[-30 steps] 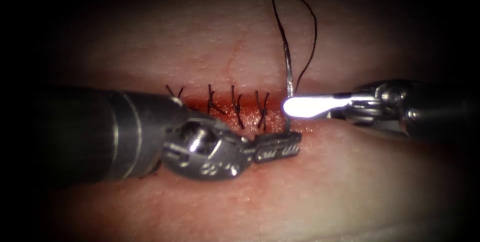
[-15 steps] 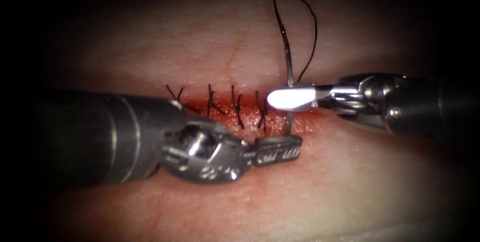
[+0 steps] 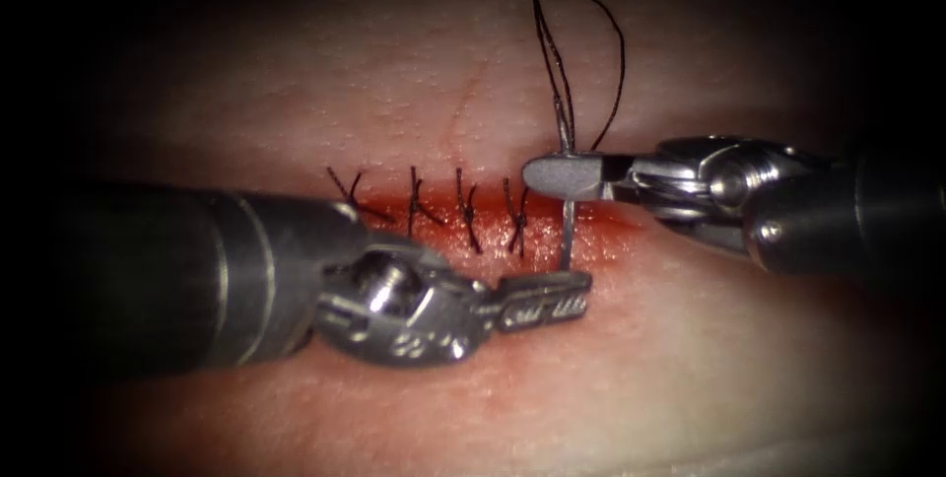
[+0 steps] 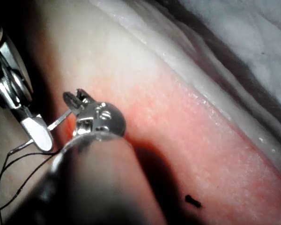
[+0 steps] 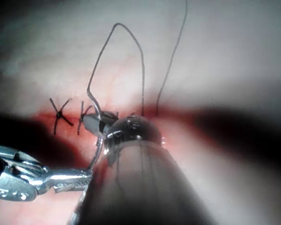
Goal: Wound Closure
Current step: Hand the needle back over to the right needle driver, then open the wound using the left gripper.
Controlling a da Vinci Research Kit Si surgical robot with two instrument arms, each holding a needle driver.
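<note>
The tissue (image 3: 394, 73) has a red cut (image 3: 616, 231) running across it, with several dark stitches (image 3: 468, 211) along its left part. The curved needle (image 3: 569, 226) stands over the cut just right of the last stitch and looks free of the tissue. My left tool (image 3: 567, 295) is shut on the needle's lower end. My right tool (image 3: 552, 174) is shut on it higher up, near the thread end. Black thread (image 3: 619, 53) rises from the needle's top and loops back down. The left wrist view shows the left jaws (image 4: 77, 98) on the needle (image 4: 60, 121). The right wrist view shows the right jaws (image 5: 96, 123).
The left tool's thick shaft (image 3: 177, 275) lies over the tissue's left half, below the stitches. The right tool's wrist (image 3: 778, 201) sits over the cut's right end. Red fluid (image 3: 631, 240) wets the open part of the cut. A cut thread bit (image 4: 193, 200) lies on the tissue.
My right tool has moved left and slightly up to the needle, and its open jaws have closed on it. The left tool has kept its hold almost still.
</note>
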